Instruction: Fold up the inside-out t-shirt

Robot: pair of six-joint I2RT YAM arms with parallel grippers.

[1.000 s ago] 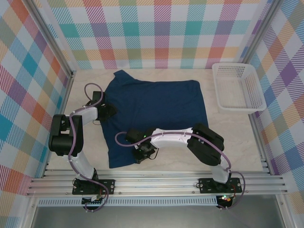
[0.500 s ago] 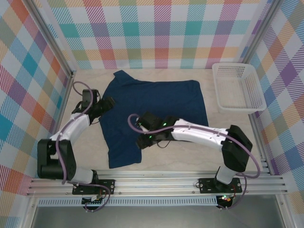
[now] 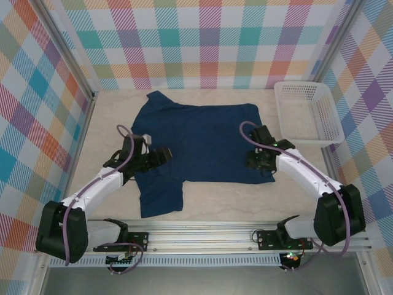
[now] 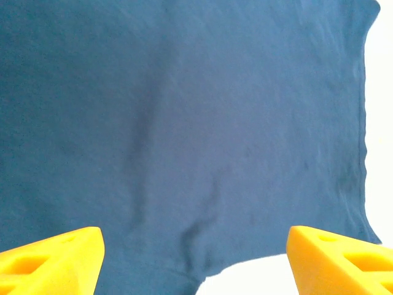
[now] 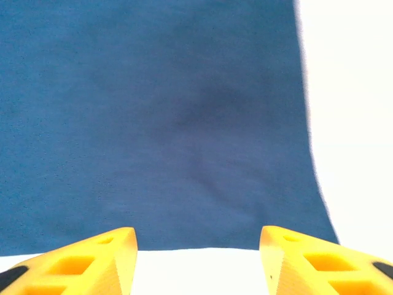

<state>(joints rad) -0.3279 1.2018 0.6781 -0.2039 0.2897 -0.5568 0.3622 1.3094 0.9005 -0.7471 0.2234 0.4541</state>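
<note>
1 table (image 3: 295, 184), pale top, plaid walls round it. 1 t-shirt (image 3: 202, 138), the biggest thing on it. It lies mid-table, a bit L of centre, a narrow gap from the 1 white mesh basket (image 3: 305, 84) at the far R.

2 arms, 1 gripper each. L gripper (image 3: 164, 153) is over the shirt's L part. In the wrist view (image 4: 196, 258) the yellow fingers (image 4: 55, 258) are wide apart w/ nothing btwn them. R gripper (image 3: 261, 163) is at the shirt's near R corner. In the wrist view (image 5: 196, 258) the jaws are apart, nothing held, w/ hem edge and bare table just ahead.

Vs 1 s ago: R gripper was down on the near L flap and has swung across to the R corner. L gripper was at the shirt's L edge and has moved in over the cloth. Shirt outline approx the same.

Shirt is dark navy, spread flat and roughly rectangular. 1 sleeve pokes out at the far L, and a narrower flap runs toward the near edge on the L. A few soft creases show close up.
</note>
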